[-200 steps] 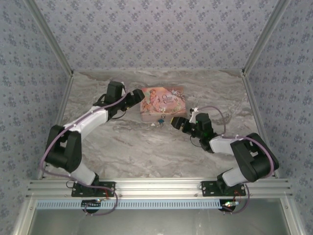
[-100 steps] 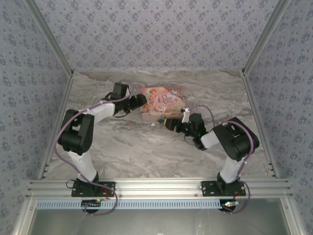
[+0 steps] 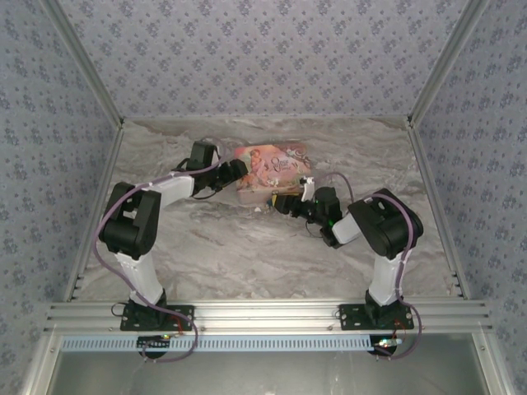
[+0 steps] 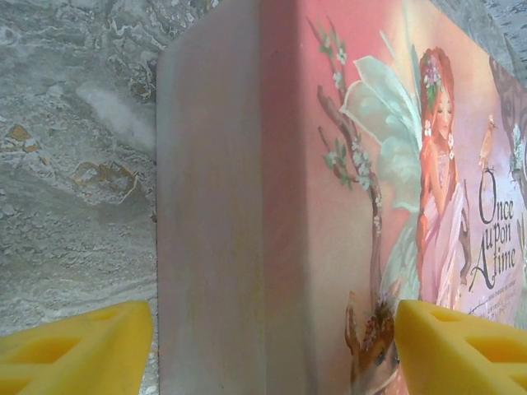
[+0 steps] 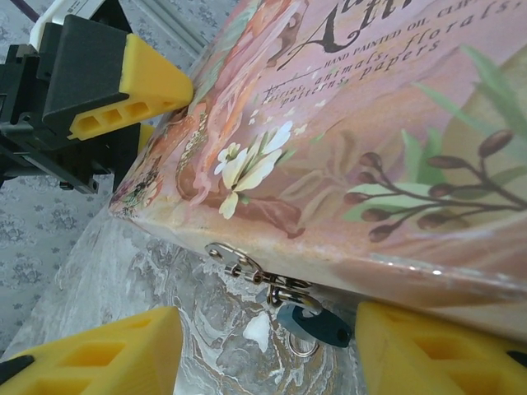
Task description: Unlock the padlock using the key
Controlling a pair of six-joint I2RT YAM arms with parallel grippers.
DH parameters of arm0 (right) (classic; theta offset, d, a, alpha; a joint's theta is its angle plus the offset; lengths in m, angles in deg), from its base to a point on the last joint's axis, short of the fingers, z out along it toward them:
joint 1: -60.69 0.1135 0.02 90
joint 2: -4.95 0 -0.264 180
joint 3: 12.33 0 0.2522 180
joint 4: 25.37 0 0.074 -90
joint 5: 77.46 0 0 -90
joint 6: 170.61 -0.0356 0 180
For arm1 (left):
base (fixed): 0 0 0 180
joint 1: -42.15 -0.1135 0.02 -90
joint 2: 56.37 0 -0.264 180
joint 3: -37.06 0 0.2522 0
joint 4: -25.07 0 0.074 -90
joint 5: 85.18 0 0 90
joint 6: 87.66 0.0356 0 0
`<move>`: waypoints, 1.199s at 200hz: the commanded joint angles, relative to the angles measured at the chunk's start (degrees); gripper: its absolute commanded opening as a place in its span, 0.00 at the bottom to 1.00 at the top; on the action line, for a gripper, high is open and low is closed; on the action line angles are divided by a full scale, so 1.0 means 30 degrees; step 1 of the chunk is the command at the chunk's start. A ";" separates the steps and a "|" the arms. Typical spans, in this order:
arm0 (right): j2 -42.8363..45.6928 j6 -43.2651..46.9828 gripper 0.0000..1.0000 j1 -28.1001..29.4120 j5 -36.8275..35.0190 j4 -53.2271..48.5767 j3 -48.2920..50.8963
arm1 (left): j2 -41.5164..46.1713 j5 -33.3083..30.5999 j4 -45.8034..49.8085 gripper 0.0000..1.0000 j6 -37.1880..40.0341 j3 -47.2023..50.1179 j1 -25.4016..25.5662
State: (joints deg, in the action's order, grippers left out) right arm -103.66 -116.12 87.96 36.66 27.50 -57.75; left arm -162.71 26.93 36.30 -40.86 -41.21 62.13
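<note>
The pink illustrated tin box [image 3: 276,169] lies toward 12 o'clock on the grey marbled table [image 3: 222,255]. The tiny blue-bodied padlock [image 5: 317,325] hangs from the metal hasp [image 5: 239,262] on the tin's 6 o'clock wall, just above the table. A small wire ring [image 5: 303,347] dangles under it; whether it carries the key I cannot tell.

The left gripper [image 4: 276,350] stands at the tin's 9 o'clock end. Its yellow fingers [image 4: 78,346] straddle that end with a sliver of gap showing, so they are released, not clamped. The right gripper [image 5: 265,350] reaches in from 4 o'clock, its fingers [image 5: 99,354] apart on either side of the padlock and grasping nothing.

The step in hand looks like bracing the tin and lining up on the lock. Next, the left fingers must pinch the tin firmly. The right fingers need a fine, low pinch at the padlock without dragging the tin.
</note>
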 commanded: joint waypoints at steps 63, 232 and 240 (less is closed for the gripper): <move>-0.1615 -0.0039 0.49 0.0046 0.1385 0.1572 -0.1268 | -0.0763 0.0013 0.0234 0.74 -0.0422 0.0507 0.0193; -0.2590 -0.1073 0.16 -0.0439 0.1571 0.2211 -0.1752 | -0.0704 -0.0104 -0.0147 0.71 -0.0684 0.0865 0.0162; -0.2612 -0.1163 0.13 -0.0474 0.1512 0.2157 -0.1775 | -0.0675 -0.0120 -0.0155 0.71 -0.0685 0.0825 0.0163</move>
State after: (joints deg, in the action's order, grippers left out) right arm -110.99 -118.50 86.91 41.22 32.18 -61.71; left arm -163.41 27.52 32.37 -43.22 -39.98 62.16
